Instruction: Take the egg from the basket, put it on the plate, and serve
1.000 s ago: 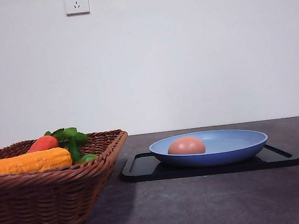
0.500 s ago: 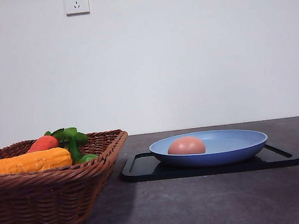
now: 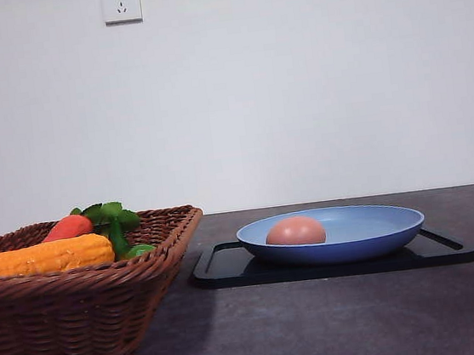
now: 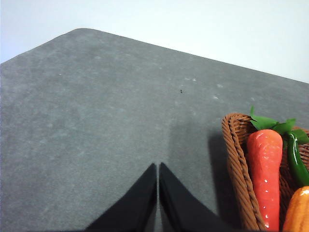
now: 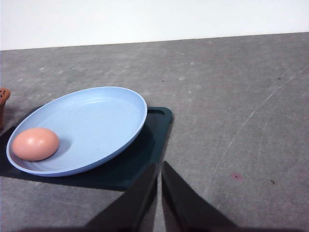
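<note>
- Grey matte table runs back to a plain white wall; a wall socket sits high on that wall in the front view.
- My left gripper is seen from its wrist camera: both black fingers lie pressed together, with only a hairline seam between them and nothing held.
- My left fingers point out over bare table, just beside the outer wall of the basket and not touching it.
- My right gripper is likewise closed on nothing, its fingers meeting along a thin slit.
- My right fingers hang above the table, their tips at the near edge of the black tray, clear of the plate.
- Basket: at the left of the front view, holding a carrot with green leaves, a corn cob and a green pepper.
- Plate: rests flat on the black tray, right of the basket and apart from it.
- Egg: lies on its side inside the plate, on the side toward the basket, close against the raised rim.
- Egg, right wrist view: well apart from my fingers, with open blue plate surface between.
</note>
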Action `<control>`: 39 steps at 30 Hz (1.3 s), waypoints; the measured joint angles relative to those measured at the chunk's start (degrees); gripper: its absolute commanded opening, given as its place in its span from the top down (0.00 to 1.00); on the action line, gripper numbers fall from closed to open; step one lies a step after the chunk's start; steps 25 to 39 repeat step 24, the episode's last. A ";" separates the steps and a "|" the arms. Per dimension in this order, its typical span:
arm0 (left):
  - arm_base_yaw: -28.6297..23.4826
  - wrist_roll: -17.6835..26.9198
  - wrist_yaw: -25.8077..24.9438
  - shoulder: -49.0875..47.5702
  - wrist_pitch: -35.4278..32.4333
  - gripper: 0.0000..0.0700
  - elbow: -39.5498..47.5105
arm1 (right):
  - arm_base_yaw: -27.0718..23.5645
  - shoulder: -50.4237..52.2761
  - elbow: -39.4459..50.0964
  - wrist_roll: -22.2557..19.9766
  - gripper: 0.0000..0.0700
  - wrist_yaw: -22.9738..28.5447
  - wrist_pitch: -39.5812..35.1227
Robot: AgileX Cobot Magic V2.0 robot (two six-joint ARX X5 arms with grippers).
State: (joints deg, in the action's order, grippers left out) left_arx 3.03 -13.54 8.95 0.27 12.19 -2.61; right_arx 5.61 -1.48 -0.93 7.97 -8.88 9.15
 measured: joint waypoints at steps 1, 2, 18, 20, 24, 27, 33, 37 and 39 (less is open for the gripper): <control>0.00 0.00 0.00 0.00 0.00 1.00 0.00 | 0.00 0.00 0.00 0.00 1.00 0.00 0.00; 0.00 0.00 0.00 0.00 0.00 1.00 0.00 | 0.00 0.00 0.00 0.00 1.00 0.00 0.00; 0.00 0.00 0.00 0.00 -0.02 1.00 0.00 | 0.00 0.00 0.00 0.00 1.00 0.00 0.00; 0.00 0.00 0.00 0.00 0.00 1.00 0.00 | 0.00 0.00 0.00 0.00 1.00 0.00 0.00; 0.00 0.00 0.00 0.00 0.00 1.00 0.00 | 0.00 0.00 0.00 0.00 1.00 0.00 0.00; 0.00 0.00 0.00 0.00 0.00 1.00 0.00 | 0.00 0.00 0.00 0.00 1.00 0.00 0.00; 0.00 0.00 0.00 0.00 0.00 1.00 0.00 | 0.00 0.00 0.00 0.00 1.00 0.00 0.00; 0.00 0.00 0.00 0.00 0.00 1.00 0.00 | 0.00 0.00 0.00 0.00 1.00 0.00 0.00; 0.00 0.00 0.00 0.00 0.00 1.00 0.00 | 0.00 0.00 0.00 0.00 1.00 0.00 0.00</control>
